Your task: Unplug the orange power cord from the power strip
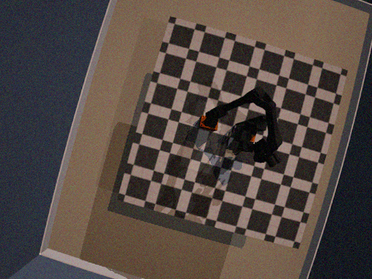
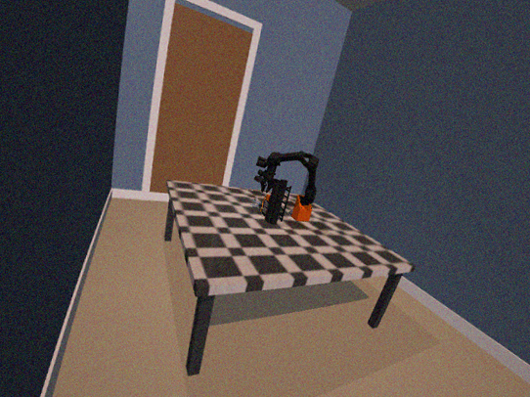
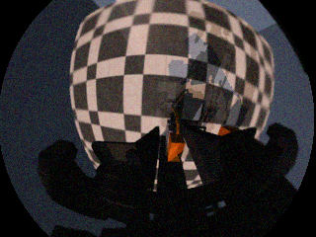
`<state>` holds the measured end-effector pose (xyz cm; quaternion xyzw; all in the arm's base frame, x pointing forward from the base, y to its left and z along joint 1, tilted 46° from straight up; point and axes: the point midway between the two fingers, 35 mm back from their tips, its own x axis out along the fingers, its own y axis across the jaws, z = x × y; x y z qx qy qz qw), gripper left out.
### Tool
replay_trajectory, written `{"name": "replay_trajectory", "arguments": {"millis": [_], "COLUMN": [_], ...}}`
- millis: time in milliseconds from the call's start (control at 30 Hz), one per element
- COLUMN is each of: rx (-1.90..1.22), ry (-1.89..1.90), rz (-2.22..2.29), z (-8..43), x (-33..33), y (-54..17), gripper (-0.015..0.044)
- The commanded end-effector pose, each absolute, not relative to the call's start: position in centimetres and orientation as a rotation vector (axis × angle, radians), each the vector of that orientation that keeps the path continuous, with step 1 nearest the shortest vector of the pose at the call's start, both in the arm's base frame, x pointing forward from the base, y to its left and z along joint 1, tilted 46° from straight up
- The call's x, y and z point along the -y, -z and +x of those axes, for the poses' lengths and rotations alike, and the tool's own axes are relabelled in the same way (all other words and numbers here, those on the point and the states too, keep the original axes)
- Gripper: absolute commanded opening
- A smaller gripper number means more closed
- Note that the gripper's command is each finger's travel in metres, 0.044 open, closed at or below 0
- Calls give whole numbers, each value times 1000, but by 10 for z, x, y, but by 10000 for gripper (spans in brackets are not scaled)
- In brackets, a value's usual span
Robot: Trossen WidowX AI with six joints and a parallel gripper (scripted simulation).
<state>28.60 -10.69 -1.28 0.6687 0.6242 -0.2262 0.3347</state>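
Note:
My gripper (image 2: 264, 187) (image 3: 170, 127) points down, with its two fingers part open and a gap between them. In the wrist view an orange piece (image 3: 175, 149) shows in that gap, beyond the fingers and not gripped. It also shows as a small orange patch (image 1: 253, 138) in the top view. A thin orange cord (image 3: 177, 117) runs up from it in the wrist view. A dark upright structure (image 1: 243, 131) (image 2: 275, 205) stands beside it. The strip and the plug's seating cannot be made out in the dark views.
The arm's base stands on an orange block (image 1: 202, 122) (image 2: 302, 210), left of the dark structure in the top view. The upright structure has ladder-like bars (image 2: 286, 203) on one side. All stand on the checkered table (image 1: 185, 95) (image 2: 274, 261).

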Motion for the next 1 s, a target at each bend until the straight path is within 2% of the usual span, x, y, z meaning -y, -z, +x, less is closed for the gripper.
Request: {"name": "replay_trajectory", "arguments": {"millis": [0, 967], "rx": [-1695, -1696], "ry": [715, 714], "rz": [1818, 1819], "z": [271, 272], "x": [105, 83], "y": [17, -5], "gripper": [160, 160]}}
